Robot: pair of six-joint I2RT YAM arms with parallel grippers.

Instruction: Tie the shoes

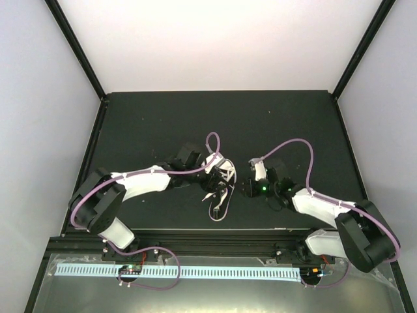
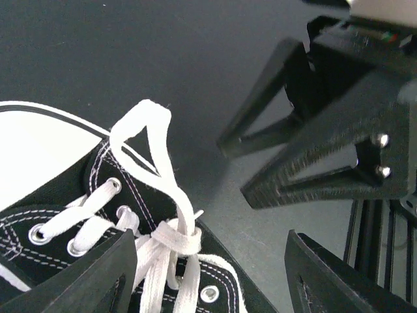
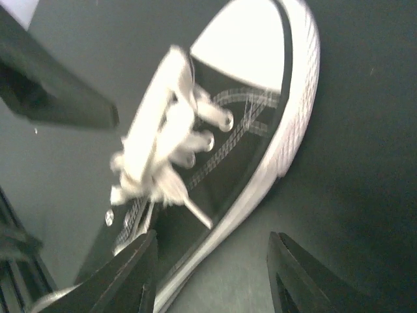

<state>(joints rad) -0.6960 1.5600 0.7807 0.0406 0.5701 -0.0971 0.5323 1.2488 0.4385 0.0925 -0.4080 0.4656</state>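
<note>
A small black sneaker (image 1: 220, 189) with a white toe cap and white sole rim lies on the dark table between my two grippers. Its white laces (image 2: 166, 238) are drawn into a knot over the tongue, with one loop (image 2: 140, 137) standing up. My left gripper (image 2: 208, 274) is open and hovers right over the knot, holding nothing. My right gripper (image 3: 212, 277) is open just beside the shoe's white sole rim (image 3: 273, 163), empty. A lace tip (image 3: 195, 212) sticks out toward it. The right gripper also shows in the left wrist view (image 2: 313, 156).
The dark mat (image 1: 156, 124) covers the table, walled by white panels and black frame posts. A metal rail (image 1: 195, 242) runs along the near edge by the arm bases. Purple cables (image 1: 212, 140) arch over both arms.
</note>
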